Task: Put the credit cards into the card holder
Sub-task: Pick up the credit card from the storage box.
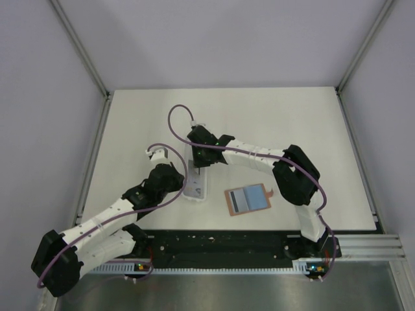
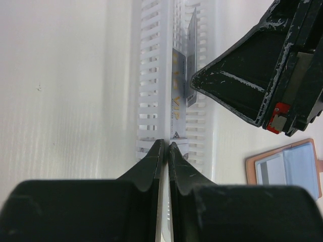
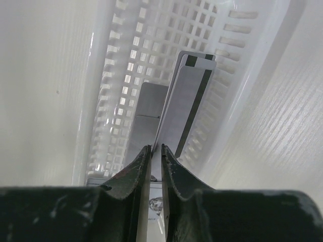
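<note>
The left gripper is positioned at the near end of the white tray. Its jaws are pressed almost together on the tray's long left side wall, and a thin pale strip shows between them. The tray is long and slotted and extends straight ahead of this gripper on the surface. A flat card lies on the tray floor just ahead of the left gripper's tips. The right gripper is further along the same tray, beyond the left gripper, and points down into it. Its jaws are narrowed to a slim gap and pinch the near edge of the credit cards. These stand on edge inside the tray, directly ahead of the right gripper, tilted slightly to its right; a dark stripe runs along each. The card holder lies open on the surface to the right of the left gripper, outside the tray and apart from both grippers, with its pale inside facing up.
</note>
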Robot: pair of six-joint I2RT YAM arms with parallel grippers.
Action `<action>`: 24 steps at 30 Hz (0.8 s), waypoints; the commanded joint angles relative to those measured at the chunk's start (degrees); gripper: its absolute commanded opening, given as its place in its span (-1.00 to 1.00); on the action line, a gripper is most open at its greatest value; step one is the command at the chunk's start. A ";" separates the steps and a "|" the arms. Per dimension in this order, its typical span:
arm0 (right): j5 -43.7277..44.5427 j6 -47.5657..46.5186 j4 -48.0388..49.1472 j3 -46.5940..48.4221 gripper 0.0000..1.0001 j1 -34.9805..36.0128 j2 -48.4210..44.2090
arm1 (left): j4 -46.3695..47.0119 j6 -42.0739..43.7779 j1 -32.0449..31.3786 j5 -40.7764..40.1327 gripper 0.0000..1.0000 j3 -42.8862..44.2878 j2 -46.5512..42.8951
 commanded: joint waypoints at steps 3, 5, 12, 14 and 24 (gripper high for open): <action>1.71 -0.98 -2.08 -1.70 -0.76 -0.41 -2.80 | 1.41 1.03 0.12 -2.13 -1.00 0.76 -1.36; 1.88 -0.98 -2.08 -1.97 -0.74 -0.50 -2.97 | 1.41 0.95 0.03 -2.13 -1.00 0.76 -1.28; 2.32 -1.15 -2.70 -2.50 -0.72 -0.68 -3.50 | 1.59 1.12 0.12 -2.04 -1.00 0.76 -1.28; 2.06 -1.24 -2.61 -2.50 -0.71 -0.76 -3.41 | 1.59 1.04 0.12 -2.04 -1.00 0.76 -1.28; 2.15 -1.50 -3.05 -3.20 -0.71 -0.68 -3.85 | 1.59 1.21 0.12 -2.13 -1.00 0.85 -1.19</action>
